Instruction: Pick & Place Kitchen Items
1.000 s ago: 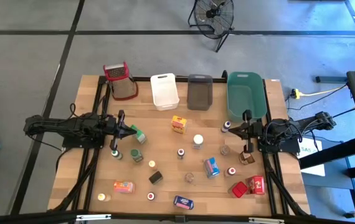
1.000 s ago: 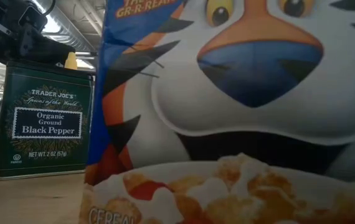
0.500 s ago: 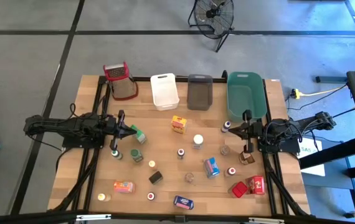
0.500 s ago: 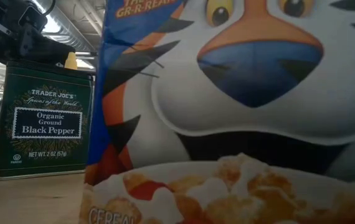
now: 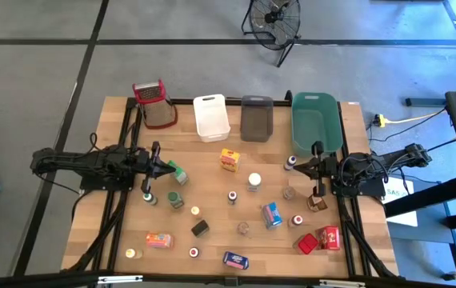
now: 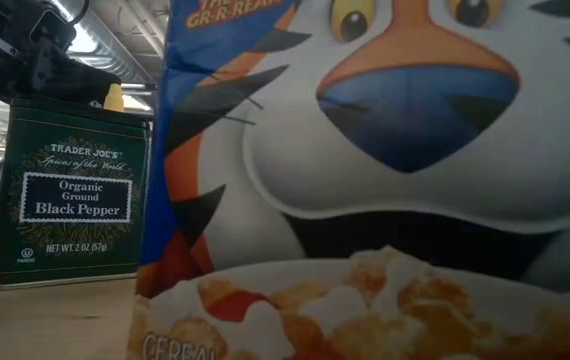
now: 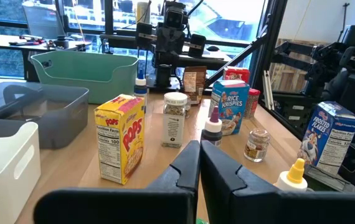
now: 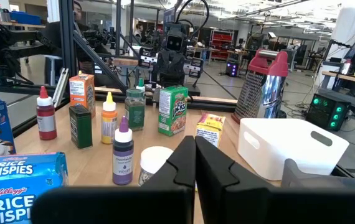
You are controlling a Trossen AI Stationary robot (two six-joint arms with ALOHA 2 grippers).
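Left tool (image 5: 170, 170) and right tool (image 5: 298, 167) closed, facing inward.

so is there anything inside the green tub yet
No, the high view shows the green tub with a bare bottom; the kitchen items lie out on the table.

Two matte-black, segmented robot arms — the left arm (image 5: 92, 164) and the right arm (image 5: 368, 170) — each built of blocky jointed links with dark cables looped alongside. Each ends in a black two-finger gripper — left gripper (image 7: 198, 163), right gripper (image 8: 194, 158) — with smooth, angular plastic fingers (image 7: 224, 177) pressed together.
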